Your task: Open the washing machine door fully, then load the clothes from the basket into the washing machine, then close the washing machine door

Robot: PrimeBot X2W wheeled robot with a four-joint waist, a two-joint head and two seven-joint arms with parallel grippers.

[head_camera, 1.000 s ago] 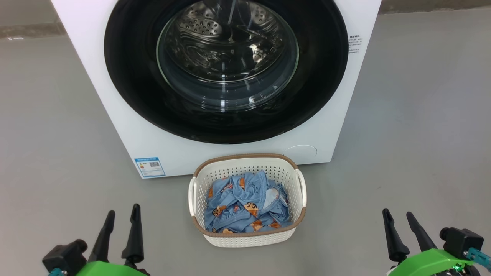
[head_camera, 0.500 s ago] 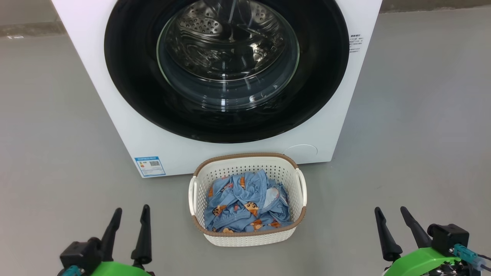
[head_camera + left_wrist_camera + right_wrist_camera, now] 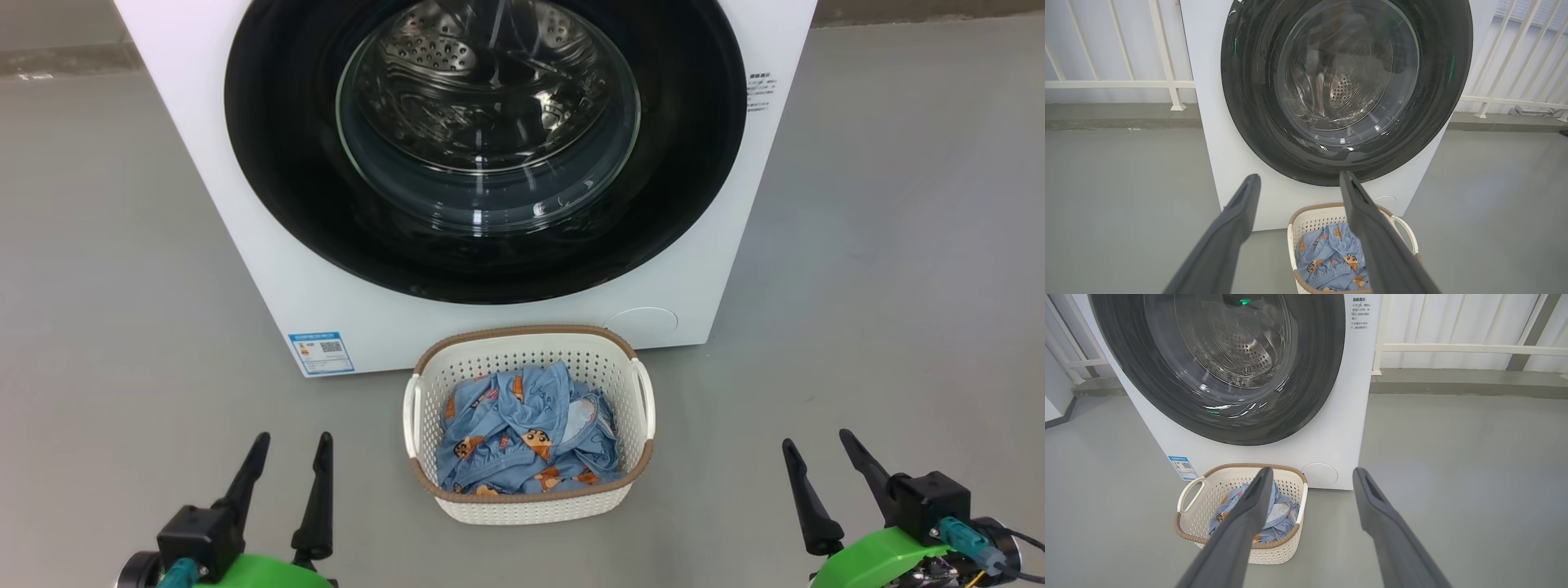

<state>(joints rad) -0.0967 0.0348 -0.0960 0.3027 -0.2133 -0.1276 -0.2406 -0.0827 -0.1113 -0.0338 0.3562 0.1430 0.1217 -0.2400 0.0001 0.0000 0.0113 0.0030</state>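
Glossy black, the washing machine door [image 3: 487, 139] sits shut flush against the white washing machine [image 3: 245, 269], so opening it seems the step not yet begun. Just below it stands the basket [image 3: 529, 353], close to the machine's foot, likely to keep the carry short; the clothes [image 3: 522, 441] lie bunched inside. The left gripper [image 3: 294, 438] and right gripper [image 3: 816, 439] hang low either side, well apart from it, jaws spread wide and empty. The door's top edge is cut off, no handle or latch can be made out, and reflections blur the drum [image 3: 457, 90] behind the glass
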